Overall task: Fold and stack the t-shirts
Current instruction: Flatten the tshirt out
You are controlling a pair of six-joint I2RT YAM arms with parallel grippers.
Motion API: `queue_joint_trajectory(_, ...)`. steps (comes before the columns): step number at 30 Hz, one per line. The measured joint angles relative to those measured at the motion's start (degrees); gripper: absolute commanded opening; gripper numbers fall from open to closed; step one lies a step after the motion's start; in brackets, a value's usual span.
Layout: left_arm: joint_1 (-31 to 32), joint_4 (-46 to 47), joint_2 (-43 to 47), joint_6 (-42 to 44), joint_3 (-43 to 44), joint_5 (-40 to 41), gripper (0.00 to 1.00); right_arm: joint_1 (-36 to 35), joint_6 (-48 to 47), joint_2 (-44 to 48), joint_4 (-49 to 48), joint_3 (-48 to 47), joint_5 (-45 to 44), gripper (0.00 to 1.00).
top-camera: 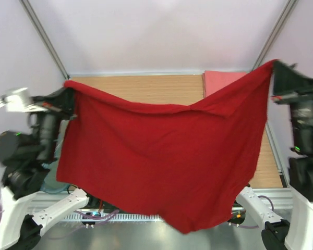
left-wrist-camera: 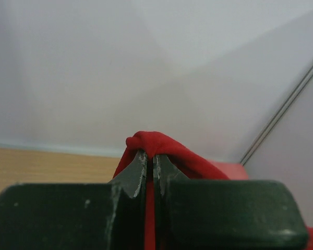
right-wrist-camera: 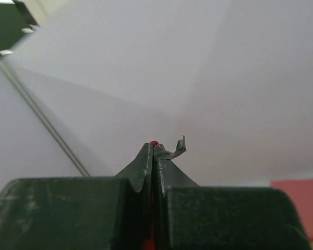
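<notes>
The left hand (left-wrist-camera: 150,156) and right hand (right-wrist-camera: 153,148) are each clamping shut on a corner of the dark red shirt (top-camera: 161,161). They are hanging it spread wide, likely for laying it flat.

Wooden table (top-camera: 141,88); white back wall (top-camera: 161,31); corner posts (top-camera: 44,39)

1. The spread t-shirt (top-camera: 161,161) hangs in the air, stretched between both arms, above the table (top-camera: 141,86).
2. Its upper left corner is pinched in the left gripper (left-wrist-camera: 150,159), with cloth bunched over the fingertips.
3. Over on the right, the other upper corner is nipped in the right gripper (right-wrist-camera: 153,151).
4. The top edge sags mid-span, and the bottom hangs lowest right of centre, in front of the arm bases.
5. Behind it, in the table's far right corner, lies the folded t-shirt (top-camera: 219,82), partly hidden.
</notes>
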State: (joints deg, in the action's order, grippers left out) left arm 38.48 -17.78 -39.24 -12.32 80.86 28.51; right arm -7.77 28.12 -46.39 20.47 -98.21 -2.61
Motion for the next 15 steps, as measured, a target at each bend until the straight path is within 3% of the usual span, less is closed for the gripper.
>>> queue_joint_trajectory(4, 0.0, 3.4, -7.3, 1.3, -8.2, 2.2, 0.00, 0.0, -1.4, -0.7, -0.3, 14.9, -2.8, 0.01)
queue_joint_trajectory(8, -0.5, 8.9, -20.3, 3.5, -15.5, 6.0, 0.00, 0.0, -4.2, -3.8, -2.6, 26.2, -5.7, 0.01)
queue_joint_trajectory(15, -5.4, 15.3, -46.2, 3.7, -16.1, 6.9, 0.00, 0.9, -8.8, -15.5, -10.9, 37.6, -9.3, 0.01)
